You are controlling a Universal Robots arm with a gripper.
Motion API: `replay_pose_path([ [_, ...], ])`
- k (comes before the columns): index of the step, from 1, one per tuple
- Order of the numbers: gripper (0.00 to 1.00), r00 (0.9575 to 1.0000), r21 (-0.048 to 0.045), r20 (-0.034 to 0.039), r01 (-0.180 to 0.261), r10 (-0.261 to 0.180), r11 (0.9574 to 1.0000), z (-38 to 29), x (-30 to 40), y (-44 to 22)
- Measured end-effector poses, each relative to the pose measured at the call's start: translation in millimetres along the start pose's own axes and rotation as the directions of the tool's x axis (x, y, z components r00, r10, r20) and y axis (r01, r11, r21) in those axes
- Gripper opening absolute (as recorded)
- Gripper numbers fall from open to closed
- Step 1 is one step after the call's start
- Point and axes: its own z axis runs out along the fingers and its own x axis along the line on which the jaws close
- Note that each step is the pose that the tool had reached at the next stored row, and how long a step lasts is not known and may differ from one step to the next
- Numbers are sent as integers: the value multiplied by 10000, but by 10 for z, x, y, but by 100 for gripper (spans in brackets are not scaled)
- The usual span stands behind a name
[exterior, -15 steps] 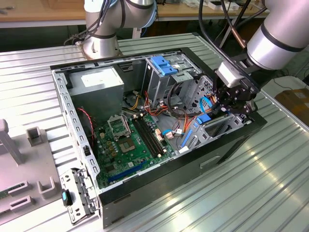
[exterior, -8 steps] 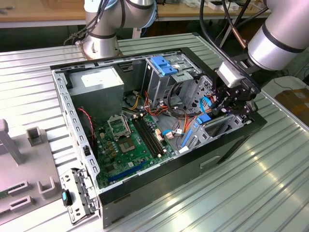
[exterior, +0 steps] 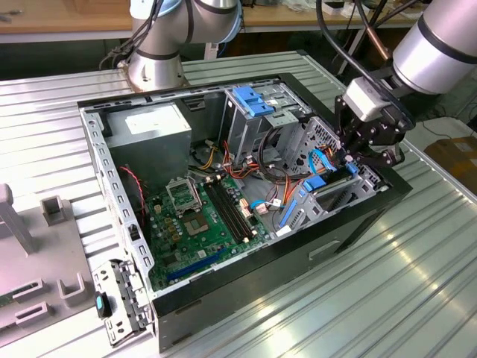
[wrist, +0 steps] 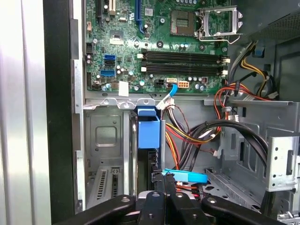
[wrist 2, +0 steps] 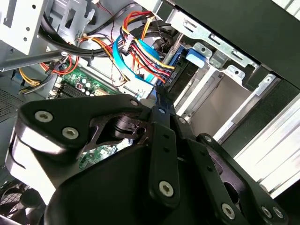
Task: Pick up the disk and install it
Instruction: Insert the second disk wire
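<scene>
In the exterior view the pincer point(exterior: 365, 153) hangs at the three o'clock side of the open computer case point(exterior: 246, 298), which lies on the ribbed metal counter point(exterior: 387, 291). It is down at the drive cage point(exterior: 339, 190) near the case's front edge. The disk point(exterior: 328, 185) sits in that cage, standing on edge, dark with blue rails, just at the fingertips. In the first wrist view the disk point(wrist: 149, 136) shows as a narrow upright slab with a bright blue rail end, and the pincer point(wrist: 161, 194) has its fingers drawn close together against the disk's near edge. They do not clamp it; at most they press on it.

The step in hand looks like seating the drive in its bay. Doing it well calls for pushing straight along the cage guides, keeping the rails square so neither side binds. The bundle of orange, red and yellow cables point(wrist: 187, 136) and the flat blue cable point(wrist: 185, 176) lie just beside the bay and could snag.
</scene>
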Motion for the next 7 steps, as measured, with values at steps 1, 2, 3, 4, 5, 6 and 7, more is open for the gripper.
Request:
replay_pose_path([
  [1,11,10000,0,1,0,0,10000,-1,0,0],
  [2,11,10000,0,0,0,0,10000,-2,0,0],
  [3,11,10000,0,0,0,0,10000,-4,-1,0],
  [4,11,10000,0,-1,0,0,10000,-6,-1,0],
  [5,11,10000,0,0,0,0,10000,-6,-1,0],
  [6,11,10000,0,0,0,0,10000,-8,-1,0],
  [7,11,10000,0,0,0,0,10000,-9,-1,-1],
])
